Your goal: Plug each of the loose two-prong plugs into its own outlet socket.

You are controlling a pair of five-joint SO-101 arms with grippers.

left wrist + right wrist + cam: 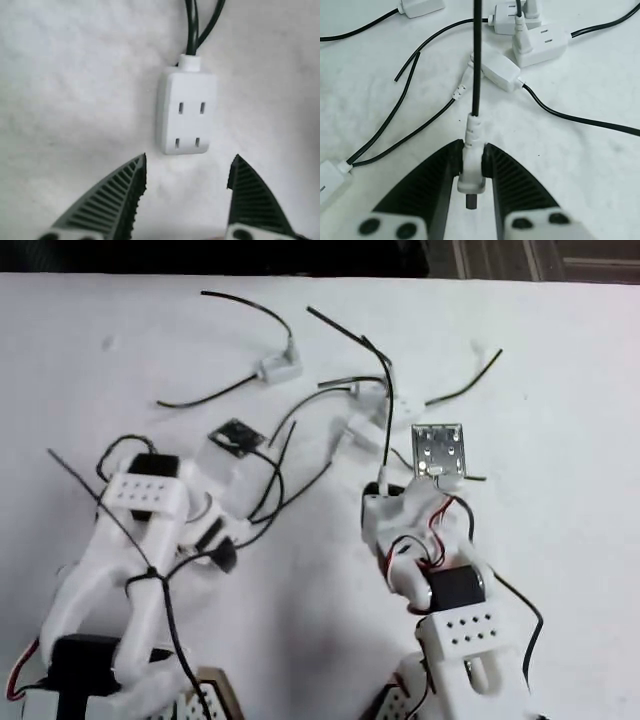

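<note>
White table [560, 360], black cords everywhere. Two arms: left gripper [188, 159] is wide open, empty, just over a socket [186, 112] with two slot pairs. Right gripper [471, 146] is clamped on one plug [471, 175], mid-table.

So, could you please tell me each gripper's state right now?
Left gripper: open, holding nothing, near the outlet socket.
Right gripper: shut on a two-prong plug.

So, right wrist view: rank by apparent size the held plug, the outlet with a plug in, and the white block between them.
1. Outlet and held plug: alike, the plug being nearer.
2. White block: smallest.
</note>
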